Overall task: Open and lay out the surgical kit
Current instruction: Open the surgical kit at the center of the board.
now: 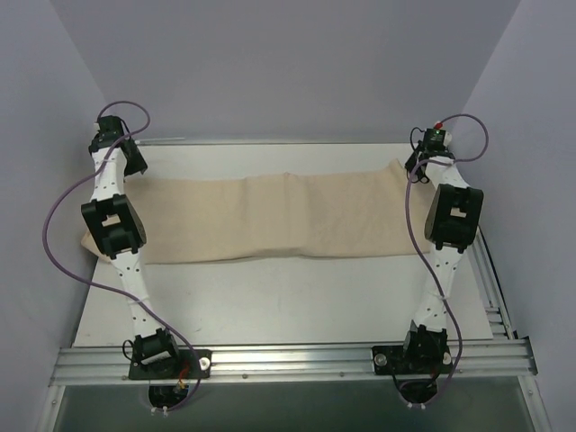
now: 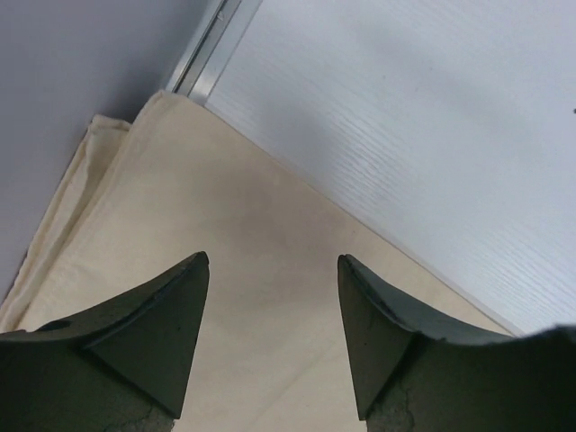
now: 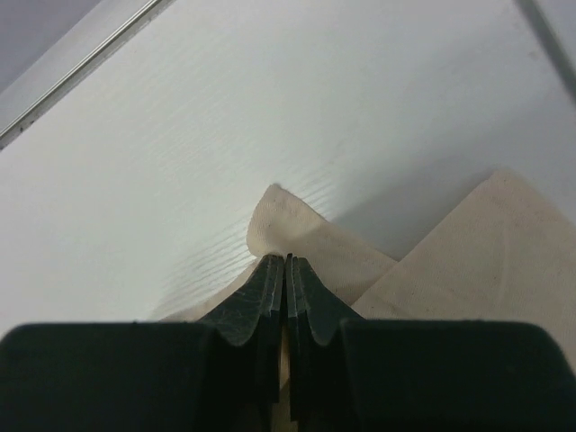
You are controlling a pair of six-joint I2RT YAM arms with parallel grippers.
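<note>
The surgical kit shows only as its beige cloth wrap [image 1: 270, 219], spread as a long folded band across the white table; no tray or instruments are visible. My left gripper [image 2: 273, 261] hovers over the wrap's left end [image 2: 225, 243], open, with nothing between its fingers. In the top view this gripper [image 1: 126, 162] is at the far left corner. At the wrap's far right corner, my right gripper [image 3: 285, 259] is shut on a pinched-up cloth corner [image 3: 283, 220]. The top view shows it [image 1: 418, 166] there too.
The white tabletop [image 1: 270, 297] lies in front of the wrap. A metal rail [image 1: 288, 360] runs along the near edge, with another rail [image 1: 493, 279] down the right side. Grey walls close in on the left, back and right.
</note>
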